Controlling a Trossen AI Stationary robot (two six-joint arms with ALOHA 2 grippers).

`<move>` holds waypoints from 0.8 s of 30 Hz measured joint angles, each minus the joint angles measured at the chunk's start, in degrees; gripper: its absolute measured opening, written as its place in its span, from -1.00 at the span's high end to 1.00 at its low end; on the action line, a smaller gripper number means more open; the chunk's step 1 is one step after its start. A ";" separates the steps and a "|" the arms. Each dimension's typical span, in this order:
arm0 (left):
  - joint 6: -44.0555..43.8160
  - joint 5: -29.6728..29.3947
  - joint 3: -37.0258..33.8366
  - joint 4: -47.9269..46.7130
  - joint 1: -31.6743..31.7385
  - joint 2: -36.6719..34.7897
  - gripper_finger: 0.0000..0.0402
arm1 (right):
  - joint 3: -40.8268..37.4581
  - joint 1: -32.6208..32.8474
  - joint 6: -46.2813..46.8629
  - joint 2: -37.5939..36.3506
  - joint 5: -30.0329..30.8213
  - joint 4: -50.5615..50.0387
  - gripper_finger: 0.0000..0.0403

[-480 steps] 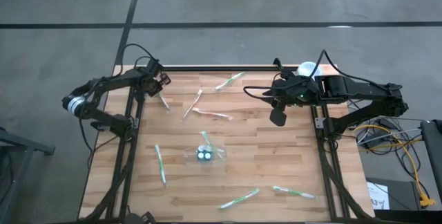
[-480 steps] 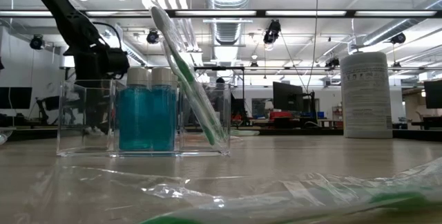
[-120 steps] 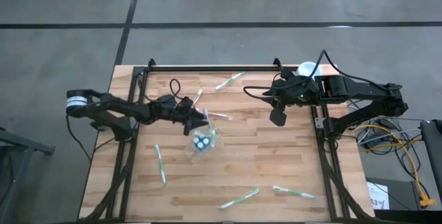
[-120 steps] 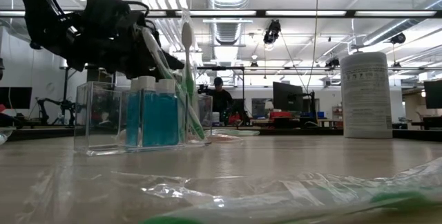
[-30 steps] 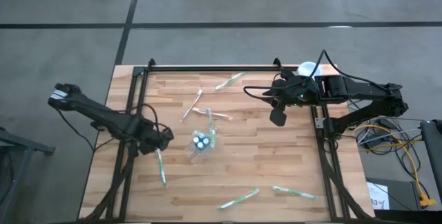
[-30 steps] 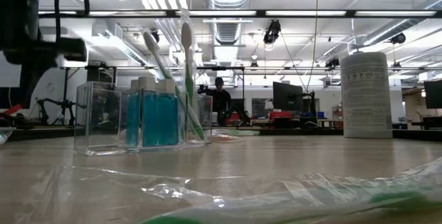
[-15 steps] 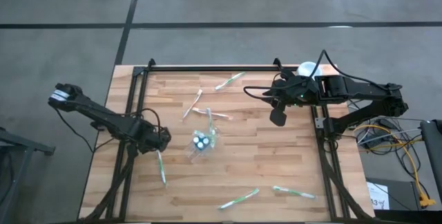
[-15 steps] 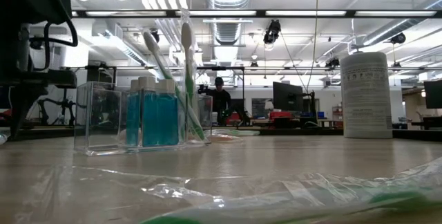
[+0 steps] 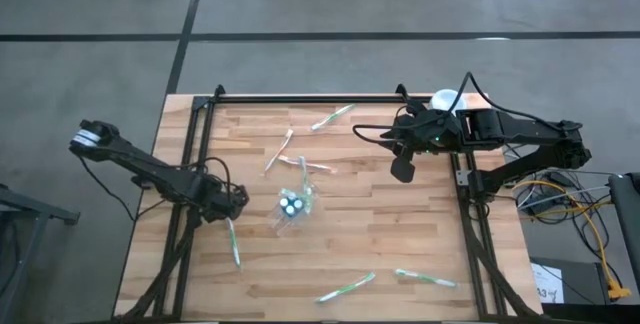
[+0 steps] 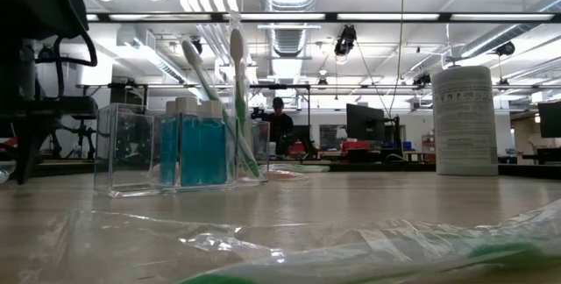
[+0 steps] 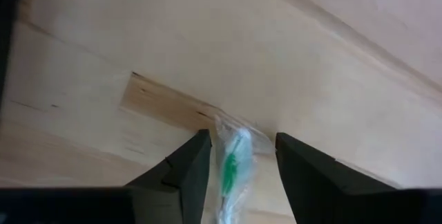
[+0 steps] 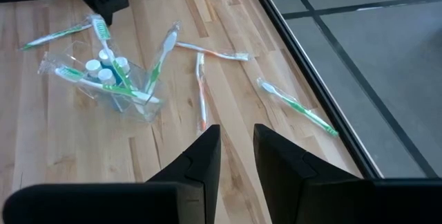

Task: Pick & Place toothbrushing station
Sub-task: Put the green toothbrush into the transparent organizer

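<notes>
The left gripper point(image 9: 233, 204) is lowered over the table's point(image 9: 420, 234) left side, just beside the clear holder point(image 9: 293, 204) and above one end of a wrapped green toothbrush point(image 9: 233, 239). In the left wrist view its two fingers point(image 11: 190, 172) are spread apart, and the wrapped toothbrush point(image 11: 233, 165) is seen lying between the tips; whether the pads touch the wrapper cannot be told. Nothing is gripped.

The holder point(image 10: 180, 148) stands near the table's middle, with blue bottles point(image 10: 197, 148) inside and three brushes point(image 10: 238, 82) leaning in it.

The right gripper point(image 9: 402, 169) is held above the table's right rear part, well apart from the holder. In the right wrist view its fingers point(image 12: 200, 165) are parted by a narrow gap with nothing between them.

Other wrapped toothbrushes are scattered on the wood: one at the rear edge point(image 9: 332, 117), two behind the holder point(image 9: 278, 150), and two near the front edge point(image 9: 347, 286). A white canister point(image 10: 465, 119) stands at the right rear corner.
</notes>
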 joint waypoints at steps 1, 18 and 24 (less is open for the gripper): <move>0.21 -0.06 0.00 0.48 0.00 0.00 0.17 | 0.00 0.00 0.02 0.00 0.00 0.00 0.59; 2.10 -0.48 -0.06 3.14 0.04 0.00 0.69 | 0.00 -0.04 0.01 0.00 0.00 0.00 0.59; 3.61 -0.62 -0.05 3.86 0.04 -0.07 0.84 | 0.00 -0.04 0.00 0.00 -0.02 0.02 0.59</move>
